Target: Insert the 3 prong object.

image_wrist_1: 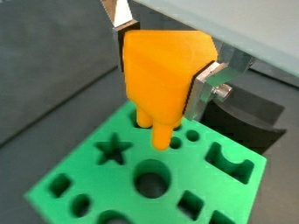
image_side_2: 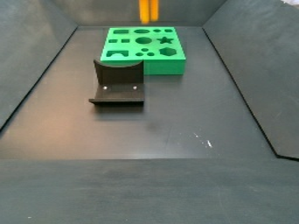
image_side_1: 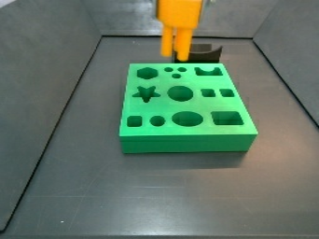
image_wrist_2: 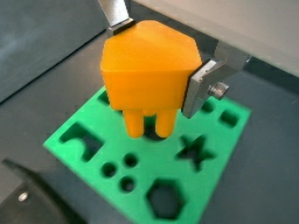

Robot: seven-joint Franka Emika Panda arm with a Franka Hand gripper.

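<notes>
I've got the tool clamped on the 3 prong object, silver fingers pressing its blocky orange body from both sides. Its legs point down, hanging above the green board near the small round holes at its far edge. The fixture stands on the counter beside the board.

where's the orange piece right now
The orange piece is clamped in the claw, legs down, just above the green board near its far edge in both side views.
</notes>
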